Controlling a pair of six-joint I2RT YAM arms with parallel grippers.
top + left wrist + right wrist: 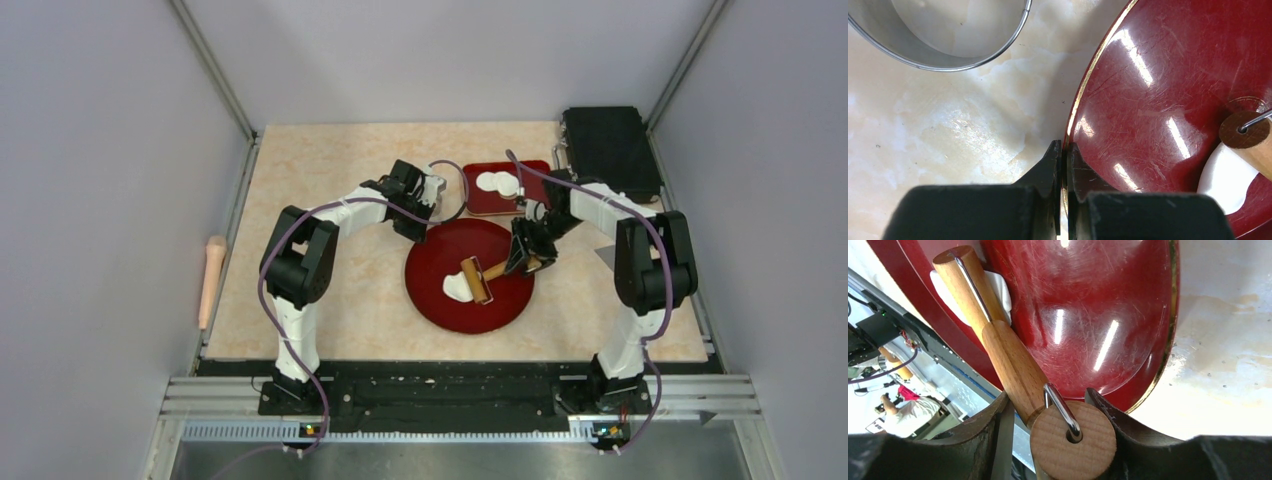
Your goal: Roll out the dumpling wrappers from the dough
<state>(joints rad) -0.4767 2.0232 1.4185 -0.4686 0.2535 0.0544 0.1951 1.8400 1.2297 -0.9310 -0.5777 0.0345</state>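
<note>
From above: round red plate [440,310] mid-table, white dough [456,288] on its near-left part, wooden pastry roller [478,279] lying over the dough's right edge. At the plate's far-left rim, left gripper [420,232]; at the roller's handle end, right gripper [526,262]. Beyond the plate, square red tray [478,205] with dumpling wrappers [498,183] on it, round and white. Black box [610,150] at the far-right corner; wooden rolling pin [212,280] off the table's left edge.

Left wrist: black fingers [1050,165] pressed together, pinching the plate's gold-edged rim. Metal ring [948,66] on the table nearby. Dough at the right, under the roller's end.

Right wrist: jaws partly spread either side of the roller's round near end, one finger [1113,420] against it, a dark gap at the other; firm hold or not, impossible to tell. Dough beneath the roller's far end.
</note>
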